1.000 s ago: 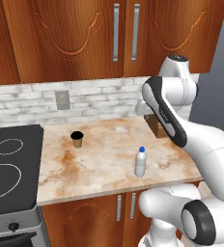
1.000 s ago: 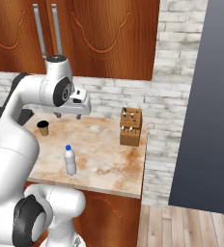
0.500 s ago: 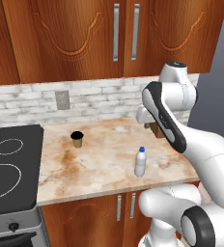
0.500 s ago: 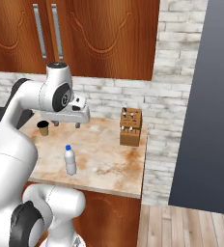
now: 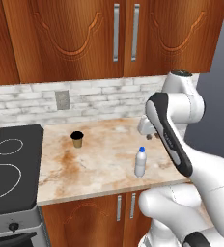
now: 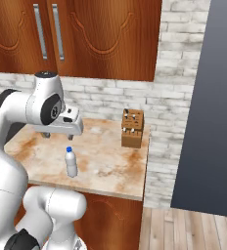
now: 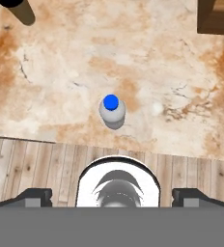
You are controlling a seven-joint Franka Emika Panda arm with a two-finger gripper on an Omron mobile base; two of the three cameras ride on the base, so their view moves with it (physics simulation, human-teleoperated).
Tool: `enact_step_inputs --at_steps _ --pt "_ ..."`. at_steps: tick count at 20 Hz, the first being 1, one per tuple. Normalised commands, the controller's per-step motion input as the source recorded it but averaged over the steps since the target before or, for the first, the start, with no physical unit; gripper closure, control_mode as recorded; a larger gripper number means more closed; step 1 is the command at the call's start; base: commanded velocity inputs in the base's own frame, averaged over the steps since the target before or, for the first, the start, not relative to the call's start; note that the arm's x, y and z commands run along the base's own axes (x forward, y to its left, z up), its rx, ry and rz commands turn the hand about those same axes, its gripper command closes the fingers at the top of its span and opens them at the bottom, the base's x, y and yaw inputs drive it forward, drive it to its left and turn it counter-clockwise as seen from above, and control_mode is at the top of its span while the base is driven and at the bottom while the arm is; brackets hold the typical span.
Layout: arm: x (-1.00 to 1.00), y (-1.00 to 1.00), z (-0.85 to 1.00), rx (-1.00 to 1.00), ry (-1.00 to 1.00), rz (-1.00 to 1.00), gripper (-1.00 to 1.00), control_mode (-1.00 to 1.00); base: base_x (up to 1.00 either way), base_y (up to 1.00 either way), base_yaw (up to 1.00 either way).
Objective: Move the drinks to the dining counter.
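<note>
Hanging above desk (image 5: 99,164), tool (image 6: 62,133) is held wide open, nothing gripped. Compared with a second ago, arm has been lowered and swung over toward bottle (image 5: 140,162); jaws were kept wide open. Bottle pickup seems to be set up next. Bottle is stood upright near front edge of desk, right under tool. Paper cup (image 5: 77,139) is stood well apart, nearer stove (image 5: 7,169). Knife block (image 6: 132,128) is seen by wall, off to side, not in way. Neither drink moved to dining counter yet.
</note>
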Motion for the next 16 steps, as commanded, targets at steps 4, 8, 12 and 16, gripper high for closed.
enact_step_inputs --at_steps 4,8,12,16 --pt "-0.13 0.02 -0.22 0.0 -0.02 0.0 -1.0 -1.0 0.0 0.0 0.0" --pt "0.0 0.17 -0.22 0.0 0.0 0.0 -1.0 -1.0 0.0 0.0 0.0" --pt "0.0 0.09 -0.22 0.0 0.05 0.0 -1.0 -1.0 0.0 0.0 0.0" --pt "0.0 0.01 -0.27 0.0 0.04 0.0 -1.0 -1.0 0.0 0.0 0.0"
